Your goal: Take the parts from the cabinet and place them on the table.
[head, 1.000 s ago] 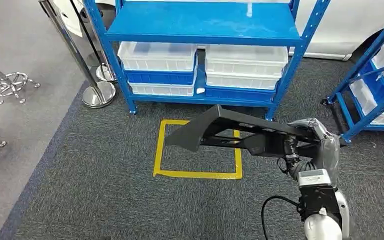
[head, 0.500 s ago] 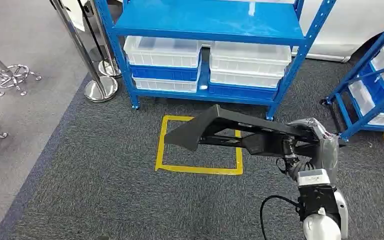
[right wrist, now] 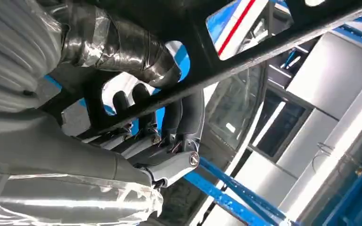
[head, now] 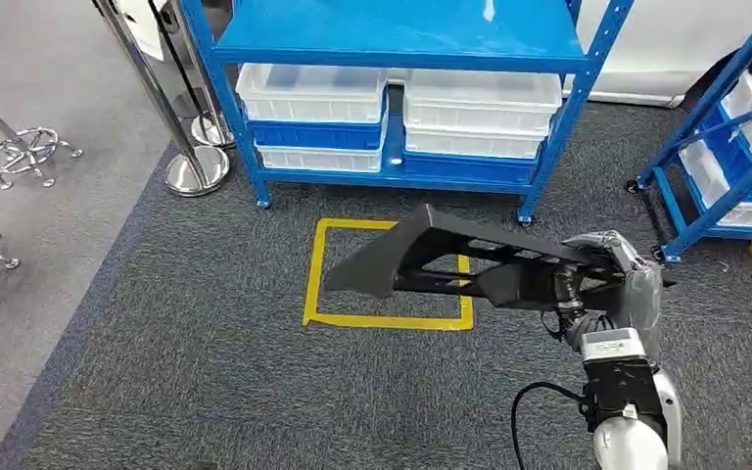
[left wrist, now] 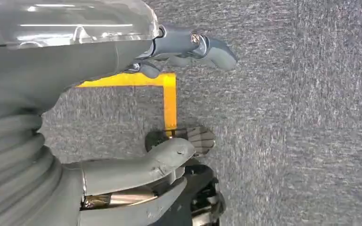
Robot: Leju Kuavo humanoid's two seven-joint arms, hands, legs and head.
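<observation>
A long black angular part (head: pixel 431 259) hangs level above the carpet in the head view, reaching from my right hand toward the left over the yellow square. My right hand (head: pixel 612 279) grips its right end. In the right wrist view the dark fingers (right wrist: pixel 169 122) curl around a bar of the black part (right wrist: pixel 273 42). My left hand (left wrist: pixel 75 61) hangs over the carpet in the left wrist view, with its fingers (left wrist: pixel 193 44) and thumb (left wrist: pixel 141 165) apart and nothing between them.
A blue rack (head: pixel 401 44) stands ahead with white bins (head: pixel 310 93) on its low shelf. A second blue rack (head: pixel 725 166) is at the right. A yellow tape square (head: pixel 389 318) marks the carpet. Chrome posts (head: pixel 196 171) and stool bases (head: pixel 29 152) stand at the left.
The whole view has shifted slightly, so the rack sits a little higher in the picture. The black part stays in my right hand in the same pose.
</observation>
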